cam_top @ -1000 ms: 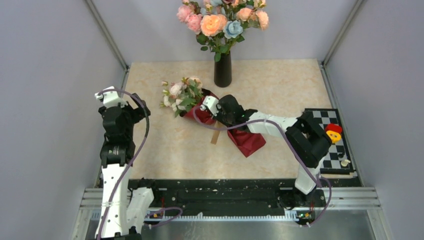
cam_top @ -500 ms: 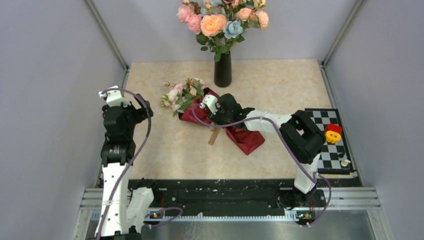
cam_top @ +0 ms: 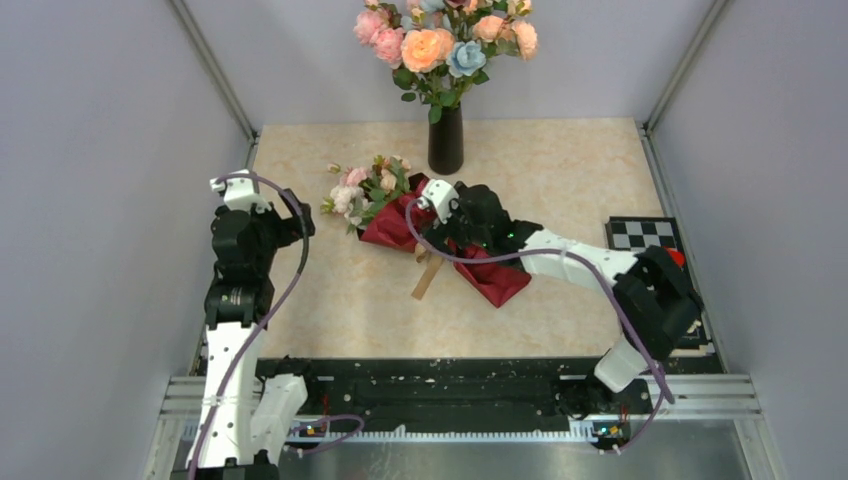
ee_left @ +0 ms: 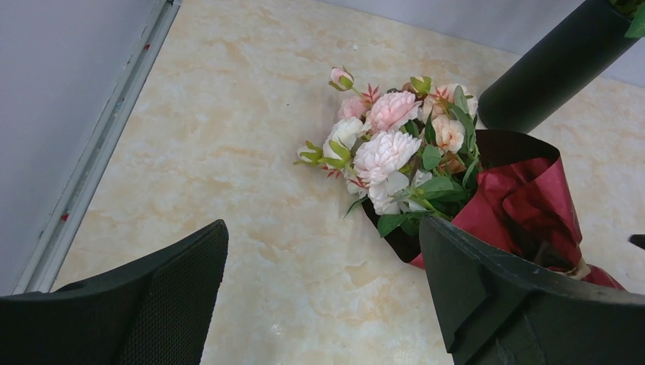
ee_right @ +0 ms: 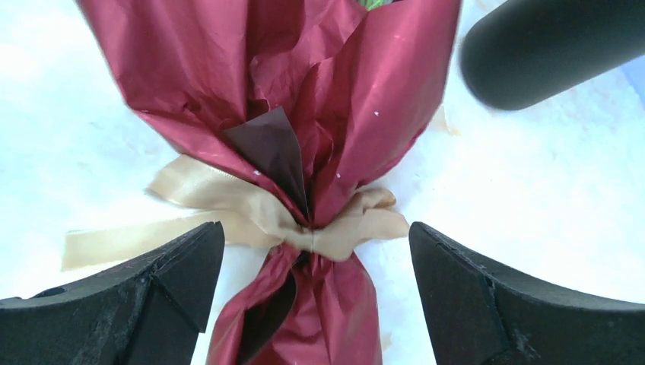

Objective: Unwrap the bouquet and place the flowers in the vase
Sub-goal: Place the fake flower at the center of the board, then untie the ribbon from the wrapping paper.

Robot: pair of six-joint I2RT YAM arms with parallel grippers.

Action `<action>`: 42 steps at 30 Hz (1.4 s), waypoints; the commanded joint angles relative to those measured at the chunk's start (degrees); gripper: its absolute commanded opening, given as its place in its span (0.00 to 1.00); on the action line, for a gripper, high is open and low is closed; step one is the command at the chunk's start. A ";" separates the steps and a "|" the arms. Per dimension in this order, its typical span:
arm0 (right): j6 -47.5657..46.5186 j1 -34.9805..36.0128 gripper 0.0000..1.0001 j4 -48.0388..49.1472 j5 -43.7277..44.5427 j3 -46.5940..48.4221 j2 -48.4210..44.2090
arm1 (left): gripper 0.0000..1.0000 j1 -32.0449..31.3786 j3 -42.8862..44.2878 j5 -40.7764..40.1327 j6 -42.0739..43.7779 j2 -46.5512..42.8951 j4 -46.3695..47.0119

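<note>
Your right gripper (ee_right: 313,255) hangs wide open over the tan ribbon knot (ee_right: 335,228) on the bouquet (ee_right: 342,84), which lies on the table (cam_top: 330,290) near the black vase (cam_top: 446,140). Your left gripper (ee_left: 323,266) is wide open too, holding nothing. Grab paper (ee_right: 175,68) with the ribbon and the whole bundle may drag and bump the vase. The paper hides the stems of the flowers (ee_left: 384,148).

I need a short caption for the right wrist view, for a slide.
Open right hand above the tan ribbon tying the maroon-wrapped bouquet, black vase nearby.
</note>
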 commanded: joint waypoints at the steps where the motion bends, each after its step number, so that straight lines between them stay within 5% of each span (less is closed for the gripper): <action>1: 2.94 -0.46 0.94 0.57 -0.99 -3.19 -11.36 | 0.99 -0.78 -0.35 1.04 1.11 0.15 2.66; 8: 15.12 -7.43 0.98 -8.17 4.19 -3.98 -25.40 | 0.99 -3.71 -0.70 1.14 0.13 1.06 3.14; 16: 26.23 -18.43 0.90 -20.10 -2.93 -1.96 -25.96 | 0.99 -15.20 -2.05 1.25 -2.44 2.71 2.75; 29: 41.42 -24.97 0.81 -13.07 -13.40 -20.47 -27.68 | 0.99 -34.60 -22.28 -3.50 -24.61 -0.54 15.85; 42: 46.63 -24.85 0.67 -6.79 -16.75 -32.36 -30.96 | 0.99 -46.45 -26.21 -7.36 -24.42 11.81 31.07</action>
